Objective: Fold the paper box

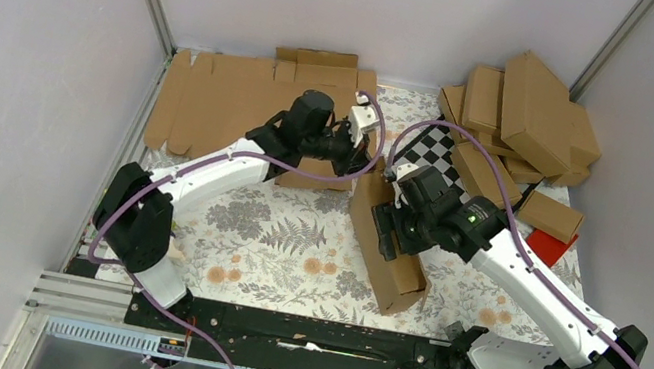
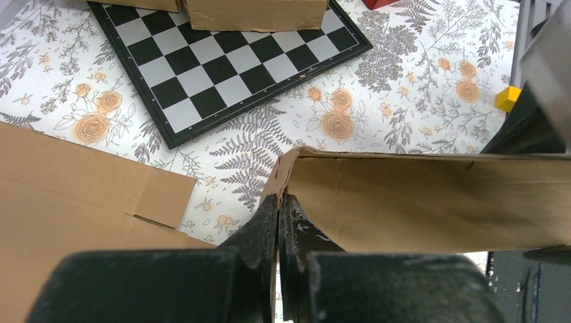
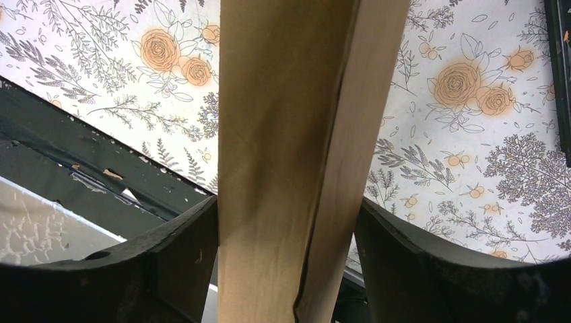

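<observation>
The paper box (image 1: pixel 399 273) is a long brown cardboard piece, partly folded, held at an angle above the middle of the floral table. My left gripper (image 1: pixel 357 162) is at its far end. In the left wrist view this gripper (image 2: pixel 279 202) is shut on a thin cardboard edge at the box's corner, and the box's panel (image 2: pixel 431 202) stretches away to the right. My right gripper (image 1: pixel 390 236) straddles the middle of the box. In the right wrist view the box (image 3: pixel 283 101) fills the gap of the right gripper (image 3: pixel 286 208), with both fingers against its sides.
Flat brown cardboard sheets (image 1: pixel 226 101) lie at the back left. A pile of folded boxes (image 1: pixel 529 109) sits at the back right, partly on a checkered board (image 1: pixel 440 154). A red object (image 1: pixel 550 247) lies right of the arms. A black rail (image 1: pixel 307 333) runs along the near edge.
</observation>
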{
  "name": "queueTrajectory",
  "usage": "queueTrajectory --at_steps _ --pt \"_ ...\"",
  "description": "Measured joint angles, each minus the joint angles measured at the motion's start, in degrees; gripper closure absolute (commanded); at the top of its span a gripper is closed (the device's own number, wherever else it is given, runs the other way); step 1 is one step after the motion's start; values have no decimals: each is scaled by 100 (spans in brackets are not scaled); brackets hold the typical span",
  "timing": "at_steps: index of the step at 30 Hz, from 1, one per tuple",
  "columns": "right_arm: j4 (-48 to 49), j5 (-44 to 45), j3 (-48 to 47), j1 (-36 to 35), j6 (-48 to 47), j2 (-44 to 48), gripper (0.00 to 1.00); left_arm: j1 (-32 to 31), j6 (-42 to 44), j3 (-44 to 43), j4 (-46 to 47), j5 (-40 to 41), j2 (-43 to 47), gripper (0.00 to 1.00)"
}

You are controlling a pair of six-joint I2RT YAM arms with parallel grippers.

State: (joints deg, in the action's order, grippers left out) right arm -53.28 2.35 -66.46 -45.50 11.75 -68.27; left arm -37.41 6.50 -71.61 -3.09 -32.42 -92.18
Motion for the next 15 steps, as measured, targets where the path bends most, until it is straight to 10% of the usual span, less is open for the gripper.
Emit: queueTrajectory --at_steps 15 --pt "0 7 28 0 -22 -17 24 -210 -640 -769 -1091 481 -83 100"
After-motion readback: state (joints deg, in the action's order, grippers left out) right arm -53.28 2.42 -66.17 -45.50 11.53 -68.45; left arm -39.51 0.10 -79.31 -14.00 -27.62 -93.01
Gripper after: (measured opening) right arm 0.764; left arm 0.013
